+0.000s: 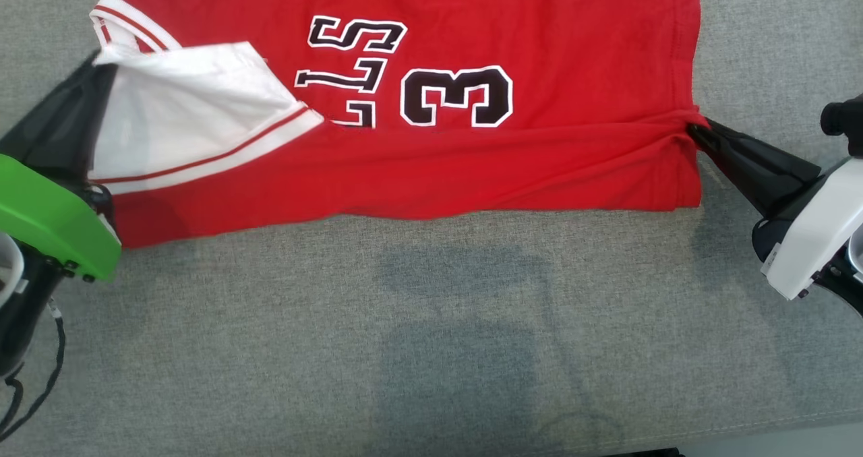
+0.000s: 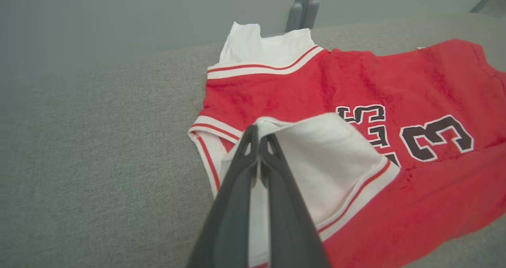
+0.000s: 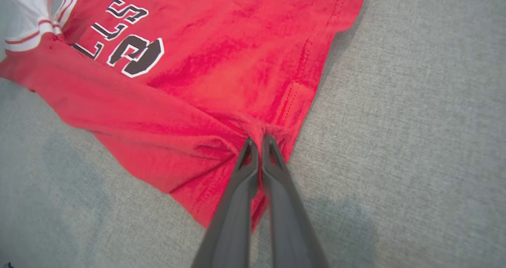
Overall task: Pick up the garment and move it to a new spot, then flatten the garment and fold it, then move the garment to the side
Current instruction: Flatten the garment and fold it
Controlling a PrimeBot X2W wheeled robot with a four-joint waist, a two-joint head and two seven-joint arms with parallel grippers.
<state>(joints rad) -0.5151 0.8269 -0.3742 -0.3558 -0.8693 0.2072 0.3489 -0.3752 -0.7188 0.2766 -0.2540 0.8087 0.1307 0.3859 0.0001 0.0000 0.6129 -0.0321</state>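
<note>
The left gripper (image 2: 257, 135) is pinched shut on the garment's (image 1: 573, 46) white sleeve (image 1: 189, 113), and the right gripper (image 3: 257, 143) is pinched shut on its hem (image 3: 294, 102). The garment lies on the grey cushion (image 1: 431, 349) between them, its long axis running from claw to claw. The coming fold likely needs both ends carried together.

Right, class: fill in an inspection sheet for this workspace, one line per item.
Surface: grey fabric surface, shadowed near the middle.
Job's things: red jersey lying spread, partly folded; white sleeve turned onto its front.
Clutter: nothing seen.
Pincers: left pincer shut on the white sleeve; right pincer shut on the red jersey, cloth bunched there.
Cables: black cable by the left arm.
Surroundings: grey post beyond the surface.
</note>
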